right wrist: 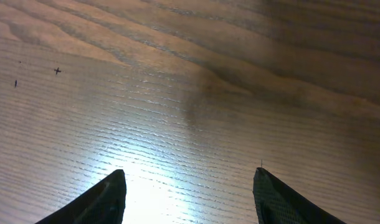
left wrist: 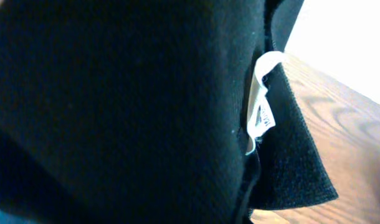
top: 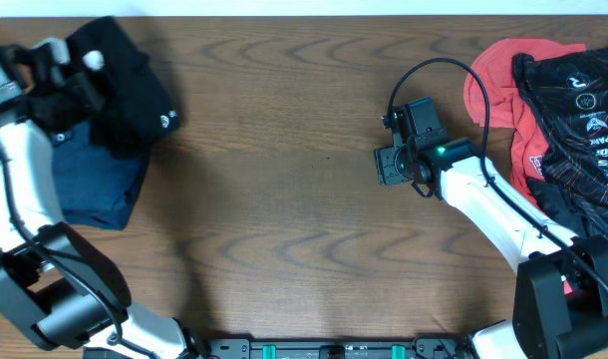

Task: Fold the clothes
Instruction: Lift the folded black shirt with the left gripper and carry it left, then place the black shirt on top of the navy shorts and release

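i count one pair of black trousers (top: 125,80), one navy shorts (top: 95,189), one jersey (top: 578,110), one red cloth. left claw (top: 70,95) pinched tight on the trousers; right claw (right wrist: 189,177) partly open, empty.

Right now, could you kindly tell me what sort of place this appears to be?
Probably a robot clothes-folding bench: a wood-grain table, the right end effector open above it, black trousers bunched at one end, a printed jersey heaped at the other.
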Motion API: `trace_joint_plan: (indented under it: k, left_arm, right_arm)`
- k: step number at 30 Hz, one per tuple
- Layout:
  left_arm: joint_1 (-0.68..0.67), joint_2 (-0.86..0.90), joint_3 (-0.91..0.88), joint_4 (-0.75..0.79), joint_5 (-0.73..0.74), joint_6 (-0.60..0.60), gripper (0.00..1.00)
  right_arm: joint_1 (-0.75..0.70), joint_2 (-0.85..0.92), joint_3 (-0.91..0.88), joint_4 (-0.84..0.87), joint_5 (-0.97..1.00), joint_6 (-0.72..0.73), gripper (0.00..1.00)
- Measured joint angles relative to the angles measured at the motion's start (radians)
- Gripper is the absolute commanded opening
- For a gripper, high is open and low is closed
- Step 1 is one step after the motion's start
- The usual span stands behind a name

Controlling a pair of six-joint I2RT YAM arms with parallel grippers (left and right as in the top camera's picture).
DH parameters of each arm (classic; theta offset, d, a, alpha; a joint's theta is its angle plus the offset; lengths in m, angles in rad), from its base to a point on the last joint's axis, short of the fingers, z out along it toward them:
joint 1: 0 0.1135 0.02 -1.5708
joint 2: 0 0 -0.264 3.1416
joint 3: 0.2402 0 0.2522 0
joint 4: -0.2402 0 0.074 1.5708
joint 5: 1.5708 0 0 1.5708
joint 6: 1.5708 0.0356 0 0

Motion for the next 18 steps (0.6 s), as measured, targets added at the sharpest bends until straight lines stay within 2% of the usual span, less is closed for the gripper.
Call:
trace_joint_plan:
  k: [6, 14, 16, 17, 18]
  left_arm:
    - [0.082, 0.008, 0.0, 0.002, -0.095, -0.008, 0.06]
    - [0.121, 0.088, 0.0, 0.005, -0.181, -0.01, 0.07]
    - [0.129, 0.103, 0.0, 0.005, -0.206, -0.013, 0.12]
    - [0.133, 0.106, 0.0, 0.005, -0.222, -0.019, 0.25]
    - [0.137, 0.108, 0.0, 0.005, -0.236, -0.024, 0.33]
  right_arm:
    - [0.0, 0.0, 0.0, 0.0, 0.004, 0.0, 0.64]
    - [0.0, 0.0, 0.0, -0.005, 0.007, 0.0, 0.64]
    - [0.0, 0.0, 0.0, -0.009, 0.007, 0.0, 0.63]
    - [0.0, 0.0, 0.0, -0.011, 0.007, 0.0, 0.64]
    - [0.0, 0.0, 0.0, -0.013, 0.007, 0.0, 0.64]
